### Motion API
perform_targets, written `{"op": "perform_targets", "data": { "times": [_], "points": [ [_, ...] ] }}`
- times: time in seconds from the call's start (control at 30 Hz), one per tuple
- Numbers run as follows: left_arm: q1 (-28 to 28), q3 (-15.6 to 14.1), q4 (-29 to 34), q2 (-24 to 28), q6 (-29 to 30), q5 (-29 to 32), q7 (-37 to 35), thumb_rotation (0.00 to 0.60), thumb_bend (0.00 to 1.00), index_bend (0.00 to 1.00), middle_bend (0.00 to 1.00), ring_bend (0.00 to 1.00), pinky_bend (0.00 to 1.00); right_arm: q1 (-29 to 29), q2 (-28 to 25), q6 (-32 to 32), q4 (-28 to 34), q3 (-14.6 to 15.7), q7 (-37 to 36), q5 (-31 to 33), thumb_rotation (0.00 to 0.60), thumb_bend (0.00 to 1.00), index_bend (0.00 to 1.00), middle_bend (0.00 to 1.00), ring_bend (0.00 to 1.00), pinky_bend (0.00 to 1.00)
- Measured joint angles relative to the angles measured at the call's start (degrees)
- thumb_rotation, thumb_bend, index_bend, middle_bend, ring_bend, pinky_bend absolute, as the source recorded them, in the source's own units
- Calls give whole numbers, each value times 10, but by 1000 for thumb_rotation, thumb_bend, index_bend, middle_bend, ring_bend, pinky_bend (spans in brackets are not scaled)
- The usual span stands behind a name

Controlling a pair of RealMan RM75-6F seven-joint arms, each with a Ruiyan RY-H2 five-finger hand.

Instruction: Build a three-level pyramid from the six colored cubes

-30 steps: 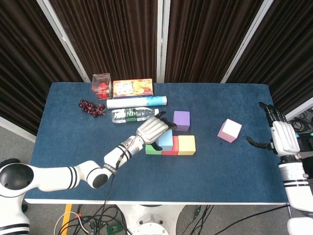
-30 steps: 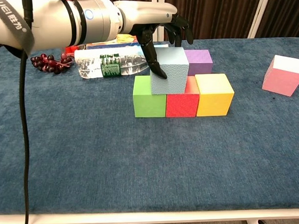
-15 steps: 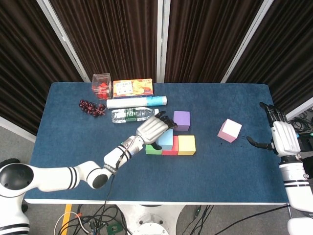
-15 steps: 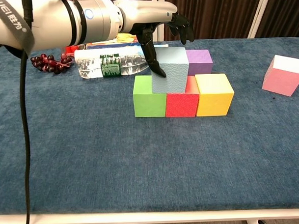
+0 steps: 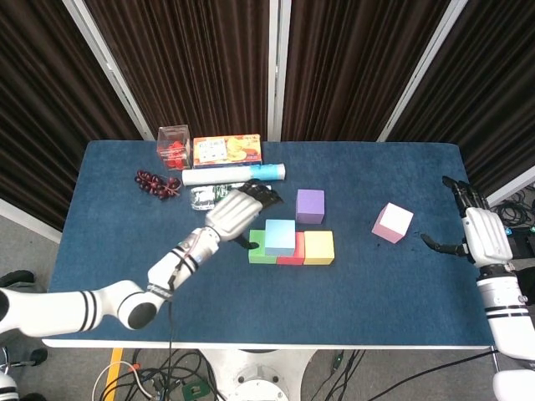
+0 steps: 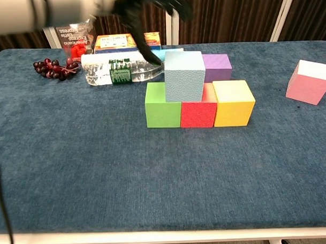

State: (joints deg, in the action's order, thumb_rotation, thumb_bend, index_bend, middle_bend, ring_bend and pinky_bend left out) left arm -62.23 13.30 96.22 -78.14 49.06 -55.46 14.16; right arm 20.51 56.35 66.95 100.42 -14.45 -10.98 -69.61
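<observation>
A green cube (image 6: pixel 162 105), a red cube (image 6: pixel 198 113) and a yellow cube (image 6: pixel 233 102) stand in a row, touching. A light blue cube (image 6: pixel 184 76) sits on top, straddling green and red. A purple cube (image 5: pixel 310 205) stands just behind the row. The pink cube (image 5: pixel 392 222) lies apart to the right, tilted. My left hand (image 5: pixel 236 212) hovers left of the blue cube (image 5: pixel 280 236), fingers apart, holding nothing; it is blurred at the top of the chest view. Over the table's right edge, my right hand (image 5: pixel 479 234) is open.
Behind the cubes lie a plastic bottle (image 5: pixel 213 196) and a white tube (image 5: pixel 234 175). A cracker box (image 5: pixel 227 150), a clear box of red items (image 5: pixel 173 144) and dark grapes (image 5: pixel 157 182) sit at the back left.
My left hand has let go of the blue cube and drawn back to the left and up. The blue cube stays on the green and red cubes. The right hand has not moved.
</observation>
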Motion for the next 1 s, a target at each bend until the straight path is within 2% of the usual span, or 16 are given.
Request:
{"op": "perform_targets", "data": {
  "times": [0.2, 0.4, 0.7, 1.0],
  "points": [
    [85, -23, 32, 82, 86, -6, -5, 600, 90, 177, 156, 92, 64, 24, 15, -52, -18, 9, 23, 15, 600, 154, 0, 145, 0, 0],
    [168, -53, 34, 116, 154, -29, -28, 600, 89, 179, 165, 92, 64, 77, 58, -112, -58, 9, 75, 50, 600, 154, 0, 139, 0, 0],
    [240, -82, 46, 135, 196, -98, -73, 600, 87, 183, 169, 92, 64, 194, 153, -199, -152, -19, 154, 138, 600, 16, 0, 131, 0, 0],
    [278, -89, 62, 142, 215, -137, -86, 600, 87, 185, 169, 92, 64, 314, 257, -270, -258, -21, 252, 228, 600, 0, 0, 126, 0, 0]
  ]
}}
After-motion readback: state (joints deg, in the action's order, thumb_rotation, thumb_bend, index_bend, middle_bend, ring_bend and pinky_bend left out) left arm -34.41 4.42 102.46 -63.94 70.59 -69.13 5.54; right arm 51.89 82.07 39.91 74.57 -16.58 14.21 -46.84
